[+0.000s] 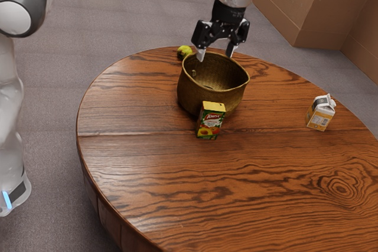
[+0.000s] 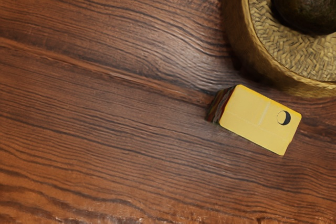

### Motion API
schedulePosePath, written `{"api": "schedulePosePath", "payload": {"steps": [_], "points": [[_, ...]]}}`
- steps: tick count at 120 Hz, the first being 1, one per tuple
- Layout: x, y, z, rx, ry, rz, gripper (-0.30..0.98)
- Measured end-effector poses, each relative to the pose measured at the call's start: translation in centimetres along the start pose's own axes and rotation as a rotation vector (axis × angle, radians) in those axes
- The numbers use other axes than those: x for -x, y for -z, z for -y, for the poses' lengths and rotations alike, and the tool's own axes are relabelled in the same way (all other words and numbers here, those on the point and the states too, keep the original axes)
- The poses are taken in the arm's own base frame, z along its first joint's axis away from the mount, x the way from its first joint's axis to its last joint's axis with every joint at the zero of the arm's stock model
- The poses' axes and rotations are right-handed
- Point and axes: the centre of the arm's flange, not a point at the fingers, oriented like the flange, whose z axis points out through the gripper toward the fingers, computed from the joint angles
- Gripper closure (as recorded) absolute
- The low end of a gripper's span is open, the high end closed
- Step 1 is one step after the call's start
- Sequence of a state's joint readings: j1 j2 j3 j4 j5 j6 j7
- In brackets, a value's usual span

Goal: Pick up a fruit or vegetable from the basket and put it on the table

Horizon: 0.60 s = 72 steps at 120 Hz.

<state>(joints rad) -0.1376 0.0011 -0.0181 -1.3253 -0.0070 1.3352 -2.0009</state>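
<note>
While the pincer [image 1: 215, 55] hangs open | basket [image 1: 194, 91]: dark avocado [image 2: 307, 2] inside

I am working in what could be a home's dining area: a round, wood-grained surface [image 1: 236, 196] is standing on a grey, carpet-like floor [image 1: 53, 87], near plain brown panels [image 1: 286, 7]. A woven basket [image 1: 204, 95], a fruit-pictured box [image 1: 211, 123] and a small carton [image 1: 319, 116] are lending it a domestic look.
</note>
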Motion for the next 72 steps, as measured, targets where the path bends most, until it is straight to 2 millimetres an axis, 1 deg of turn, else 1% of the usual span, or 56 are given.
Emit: {"api": "schedulePosePath", "payload": {"steps": [10, 18, 24, 29, 36, 48, 57, 65, 72], "points": [[1.6, 0.9, 1.5, 0.003, -0.003, 0.027, 0.0], [2.5, 2.1, 3.2, 0.006, -0.009, 0.055, 0.0], [2.7, 3.3, 4.7, 0.013, -0.01, 0.071, 0.0], [2.2, 4.1, 5.5, 0.017, 0.003, 0.077, 0.0], [0.3, 4.6, 5.0, 0.014, 0.057, 0.081, 0.0], [-5.0, 4.7, 3.0, 0.005, 0.179, 0.085, 0.0], [-8.2, 4.5, 1.8, 0.0, 0.224, 0.081, 0.0], [-10.5, 4.3, 1.1, 0.012, 0.187, 0.036, 0.0], [-11.2, 3.7, 0.5, 0.013, 0.082, -0.016, 0.0]]}}
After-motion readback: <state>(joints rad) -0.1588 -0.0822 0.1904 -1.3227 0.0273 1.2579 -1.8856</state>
